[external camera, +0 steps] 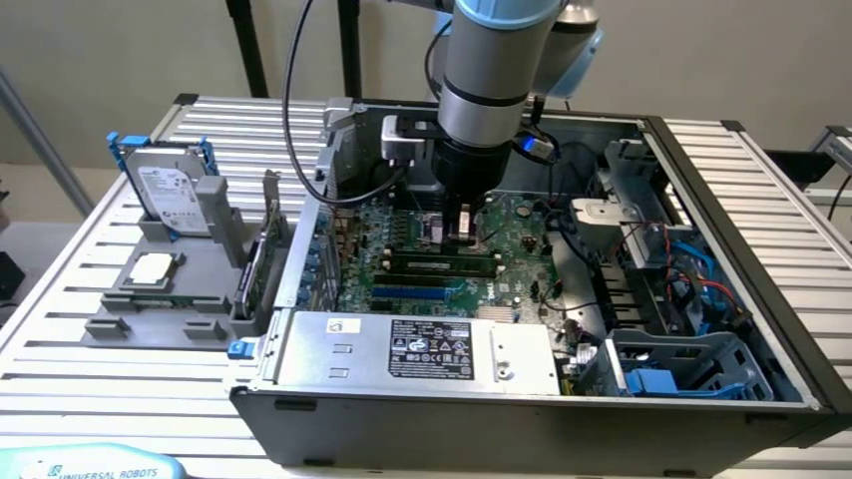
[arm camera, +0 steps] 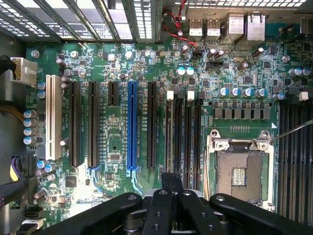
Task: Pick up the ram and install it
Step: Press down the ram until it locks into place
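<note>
I am seeing one ram (external camera: pixel 446 265), a thin green stick with dark chips. It is standing on edge in a slot of the motherboard (external camera: pixel 513 225) inside the open computer case (external camera: pixel 745 230), in line with the black slots. My one claw (external camera: pixel 462 232) is hanging just beside it, a little farther into the case, and its two fingers are pressed together. I cannot tell if they are touching the ram.

From the wrist I am looking down past the claw (arm camera: pixel 171 178) at four long dark slots (arm camera: pixel 183 137), side by side. One blue slot (arm camera: pixel 132 125) and one square chip socket (arm camera: pixel 239 171) are sitting on either side of them.

On the desk (external camera: pixel 80 249), at the exterior view's left, one hard drive (external camera: pixel 171 188) is standing in a blue frame.
</note>
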Robot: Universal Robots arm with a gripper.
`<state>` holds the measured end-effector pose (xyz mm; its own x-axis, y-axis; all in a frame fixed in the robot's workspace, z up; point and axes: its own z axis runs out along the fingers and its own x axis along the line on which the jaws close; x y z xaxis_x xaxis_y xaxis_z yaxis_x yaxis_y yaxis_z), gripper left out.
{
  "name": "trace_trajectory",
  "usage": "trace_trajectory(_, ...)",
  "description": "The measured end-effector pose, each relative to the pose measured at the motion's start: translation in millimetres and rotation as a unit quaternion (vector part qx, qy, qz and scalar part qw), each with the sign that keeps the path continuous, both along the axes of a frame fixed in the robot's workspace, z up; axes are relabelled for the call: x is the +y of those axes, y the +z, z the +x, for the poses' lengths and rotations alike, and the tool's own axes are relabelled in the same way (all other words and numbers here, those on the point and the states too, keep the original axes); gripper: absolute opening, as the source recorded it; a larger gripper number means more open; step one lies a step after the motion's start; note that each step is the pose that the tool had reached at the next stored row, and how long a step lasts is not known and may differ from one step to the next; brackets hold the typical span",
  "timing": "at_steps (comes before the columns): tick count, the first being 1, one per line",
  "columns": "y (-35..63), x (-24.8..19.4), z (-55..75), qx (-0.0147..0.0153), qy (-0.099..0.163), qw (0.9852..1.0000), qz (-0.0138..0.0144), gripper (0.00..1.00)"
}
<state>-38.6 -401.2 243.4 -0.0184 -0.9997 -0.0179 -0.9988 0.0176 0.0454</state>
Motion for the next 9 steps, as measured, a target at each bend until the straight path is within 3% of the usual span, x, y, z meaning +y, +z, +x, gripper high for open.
trace_trajectory(9,-0.4,0.5,0.0,0.0,0.0,1.0,0.0,0.11)
